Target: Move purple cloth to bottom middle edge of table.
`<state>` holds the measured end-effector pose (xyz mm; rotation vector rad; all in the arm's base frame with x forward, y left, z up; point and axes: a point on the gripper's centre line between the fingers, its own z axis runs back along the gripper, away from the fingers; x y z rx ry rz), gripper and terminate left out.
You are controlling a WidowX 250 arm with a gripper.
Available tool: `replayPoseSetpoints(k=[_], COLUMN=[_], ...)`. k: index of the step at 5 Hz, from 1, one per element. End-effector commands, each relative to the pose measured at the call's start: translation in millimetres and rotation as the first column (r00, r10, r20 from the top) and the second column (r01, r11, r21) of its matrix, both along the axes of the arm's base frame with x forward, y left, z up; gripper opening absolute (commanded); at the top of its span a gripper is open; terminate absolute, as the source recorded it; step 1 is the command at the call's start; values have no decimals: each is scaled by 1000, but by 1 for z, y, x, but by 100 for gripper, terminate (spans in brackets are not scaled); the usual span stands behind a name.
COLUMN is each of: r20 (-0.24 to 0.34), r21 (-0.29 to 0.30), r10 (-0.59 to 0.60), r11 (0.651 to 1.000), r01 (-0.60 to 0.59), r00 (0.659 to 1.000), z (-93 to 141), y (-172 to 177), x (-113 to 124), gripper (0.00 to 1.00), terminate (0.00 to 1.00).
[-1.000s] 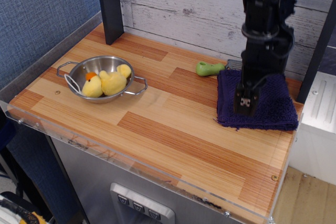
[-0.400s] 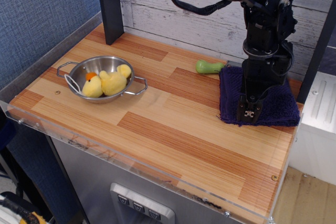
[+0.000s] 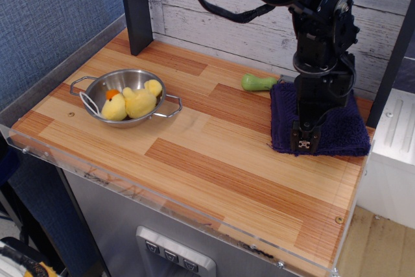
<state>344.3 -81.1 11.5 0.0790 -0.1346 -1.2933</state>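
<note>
The purple cloth (image 3: 337, 128) lies folded at the right side of the table (image 3: 214, 167), close to the back right corner. My gripper (image 3: 304, 144) points straight down at the cloth's front edge, left of its middle. The fingers stand close together and press into the fabric, pinching the front edge. The black arm hides the middle of the cloth.
A green object (image 3: 258, 83) lies just behind the cloth's left corner. A steel bowl (image 3: 127, 97) holding yellow plush chicks (image 3: 133, 102) sits at the left. A black post (image 3: 135, 8) stands at the back left. The clear rim (image 3: 194, 215) runs along the front edge.
My gripper has come down from just above the cloth onto its front edge and its fingers have drawn together. The cloth's front edge still lies flat. The bowl and green object have not moved.
</note>
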Motion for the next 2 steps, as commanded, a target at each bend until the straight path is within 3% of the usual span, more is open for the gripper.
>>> replayPoseSetpoints(k=[1, 2], r20=[-103, -106], r21=[44, 60], r10=[66, 115], r11=[997, 992], r01=[-62, -109], r00=[992, 988], z=[-6, 3], y=[33, 45], x=[-30, -40], gripper=[100, 100], terminate=[0, 0])
